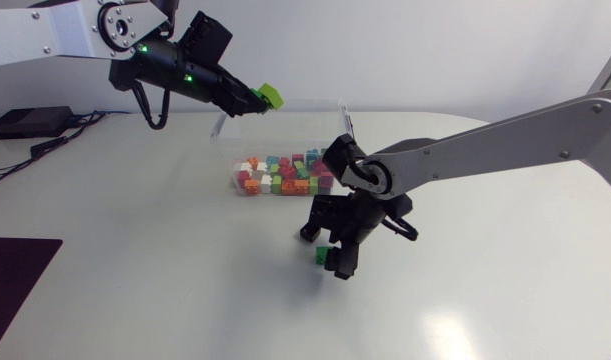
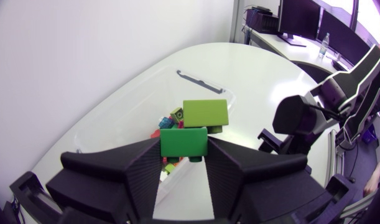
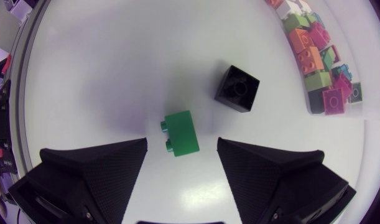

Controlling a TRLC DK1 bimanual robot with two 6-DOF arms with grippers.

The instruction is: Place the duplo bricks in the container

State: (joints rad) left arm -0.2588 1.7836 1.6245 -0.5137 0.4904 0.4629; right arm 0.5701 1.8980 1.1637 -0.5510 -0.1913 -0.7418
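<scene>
One dark green brick [image 3: 180, 132] was seen on the table [image 1: 135, 250] between the wide-open fingers of the right gripper [image 1: 340, 262], not touched by them. One black brick [image 3: 237, 88] was left just past it. Farther off, the one clear container [image 1: 285, 125] was filled with many bricks, too many to be counted. Above it, one dark green brick, with a light green one stuck to it, was squeezed tight by the left gripper [image 1: 257, 98]. Most seemed done; two bricks were left on the table.

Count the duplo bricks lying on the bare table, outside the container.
2: a green brick between the open fingers of the right gripper, and a black brick just ahead of it, towards the container. The right arm may hide others.
</scene>
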